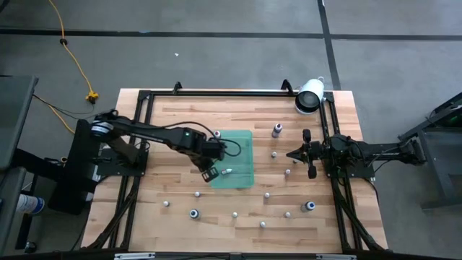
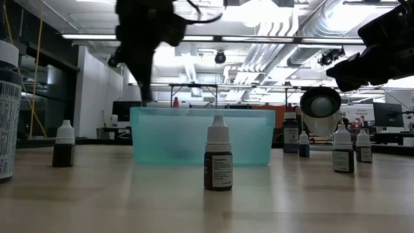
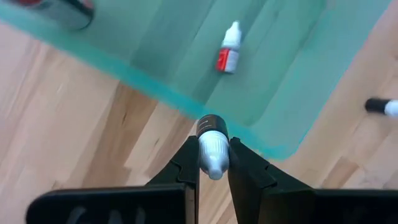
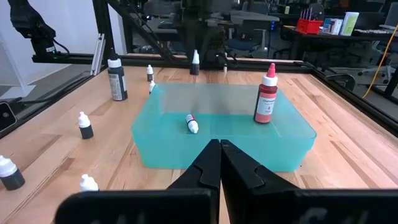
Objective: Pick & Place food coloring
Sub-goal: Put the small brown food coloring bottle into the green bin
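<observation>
The left gripper [image 3: 213, 163] has its fingers [image 3: 186, 165] nearly closed around a small dropper bottle [image 3: 212, 147], pinching it at the white cap, with the dark body sticking out past the fingertips. Just ahead of those fingertips runs the near rim of the green tray [image 3: 261, 134]; the bottle hangs over that rim, above bare table [image 1: 180, 224] on one side and tray floor on the other. Whether the bottle's base touches the rim I cannot tell.

Further beyond the fingers, inside the tray, a red-labelled bottle [image 3: 229, 48] lies on its side. A taller red bottle [image 4: 267, 94] stands upright in the tray, seen from the right wrist view; in the left wrist view only a blurred, cut-off corner of it shows.

From table height the left arm is only a dark shape over the tray, and the held bottle cannot be made out there.

The right gripper [image 4: 219, 163] waits well apart at the right side of the table, fingers pressed together with nothing between them.

Loose bottles [image 1: 193, 213] dot the table on the near side of the tray and to its right, widely spaced. A large white cylinder [image 1: 310, 95] lies at the far right corner.
</observation>
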Controlling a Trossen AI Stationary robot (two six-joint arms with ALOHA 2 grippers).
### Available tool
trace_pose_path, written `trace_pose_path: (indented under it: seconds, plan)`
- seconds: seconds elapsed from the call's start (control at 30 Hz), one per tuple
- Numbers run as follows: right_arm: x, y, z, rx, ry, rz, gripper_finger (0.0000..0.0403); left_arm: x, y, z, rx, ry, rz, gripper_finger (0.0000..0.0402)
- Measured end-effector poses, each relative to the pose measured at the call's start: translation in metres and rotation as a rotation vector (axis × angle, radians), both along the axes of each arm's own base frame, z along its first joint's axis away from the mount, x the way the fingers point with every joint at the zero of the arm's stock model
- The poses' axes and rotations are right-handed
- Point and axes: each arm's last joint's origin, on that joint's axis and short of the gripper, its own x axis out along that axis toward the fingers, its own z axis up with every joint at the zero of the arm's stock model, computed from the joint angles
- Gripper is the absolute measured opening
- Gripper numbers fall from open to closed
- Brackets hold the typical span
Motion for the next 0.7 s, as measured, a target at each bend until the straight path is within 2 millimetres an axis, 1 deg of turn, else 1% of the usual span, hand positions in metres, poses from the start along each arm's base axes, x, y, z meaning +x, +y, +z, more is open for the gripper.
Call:
trace_pose_path:
  seconds: [0.13, 0.2, 0.27, 0.33, 0.4, 0.57, 0.7]
  plan:
    - [0.0, 0.0, 0.0, 0.0, -0.001, 0.0, 0.0, 0.02, -0.007, -0.003, -0.02, 0.015, -0.011, 0.0042]
    - [0.0, 0.0, 0.0, 0.0, -0.001, 0.0, 0.0, 0.027, -0.011, -0.004, -0.021, 0.032, -0.004, 0.0042]
    - [0.0, 0.0, 0.0, 0.0, 0.0, 0.0, 0.0, 0.037, -0.013, -0.008, -0.024, 0.039, 0.011, 0.0042]
    - [0.0, 0.0, 0.0, 0.0, 0.001, 0.0, 0.0, 0.041, -0.016, -0.016, -0.028, 0.074, 0.036, 0.0042]
    - [0.0, 0.0, 0.0, 0.0, 0.0, 0.0, 0.0, 0.05, -0.019, -0.019, -0.033, 0.063, 0.066, 0.0042]
    - [0.0, 0.0, -0.001, 0.0, 0.006, 0.0, 0.0, 0.057, -0.03, -0.031, -0.058, 0.073, 0.15, 0.0042]
    - [0.001, 0.0, -0.001, 0.0, 0.014, 0.0, 0.0, 0.059, -0.04, -0.037, -0.076, 0.086, 0.22, 0.0042]
